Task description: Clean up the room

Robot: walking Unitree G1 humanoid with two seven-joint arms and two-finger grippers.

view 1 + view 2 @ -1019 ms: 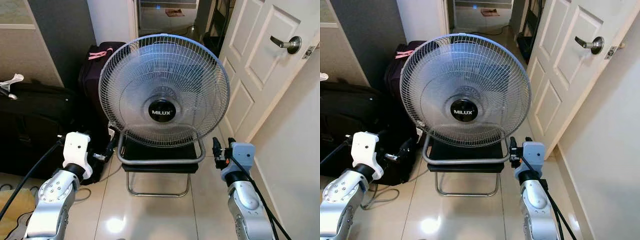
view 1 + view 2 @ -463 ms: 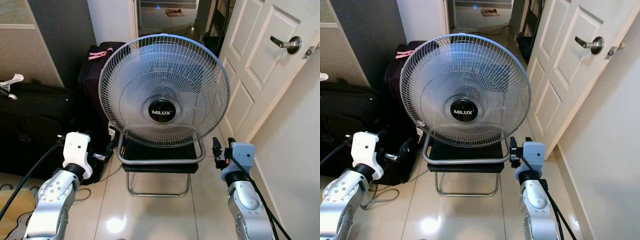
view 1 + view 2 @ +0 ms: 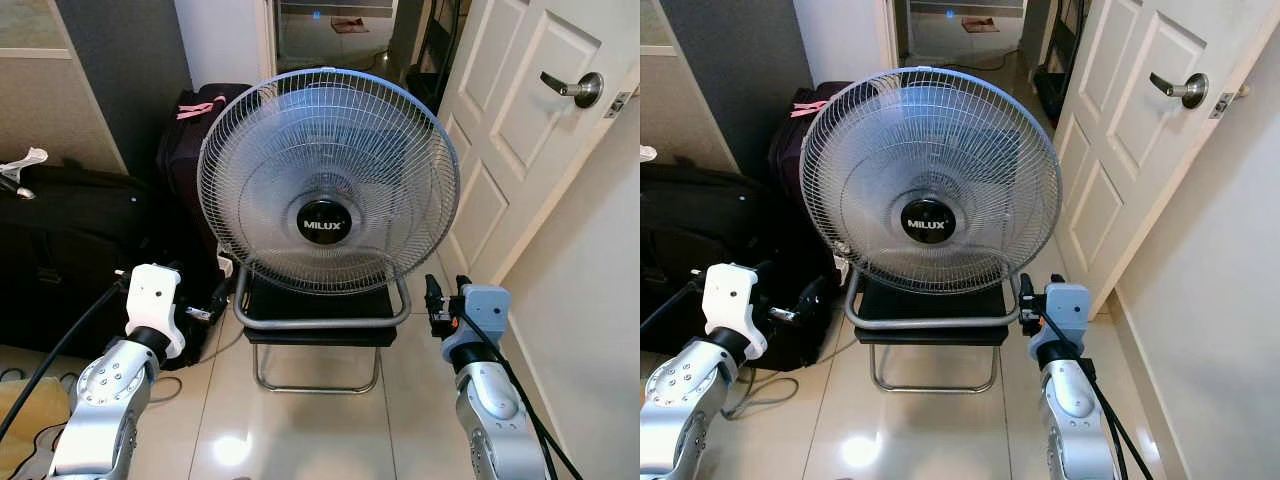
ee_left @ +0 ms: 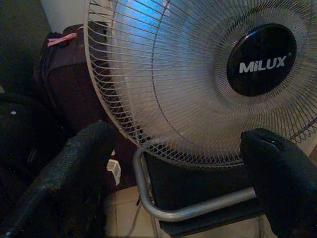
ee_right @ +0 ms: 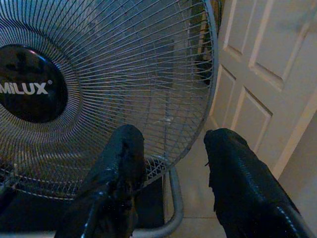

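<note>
A big fan (image 3: 328,180) stands on a black seat. The left gripper (image 4: 173,163) and right gripper (image 5: 171,148) are both open beside it, holding nothing.

The fan (image 3: 328,180) hides what is perhaps a chair (image 3: 320,325).

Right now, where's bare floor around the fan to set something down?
Bare tile lies in front of the fan, between the left gripper and right gripper, and in a narrower strip between the fan's metal stand and the white door. Left of the fan is crowded: black luggage and cables.
</note>
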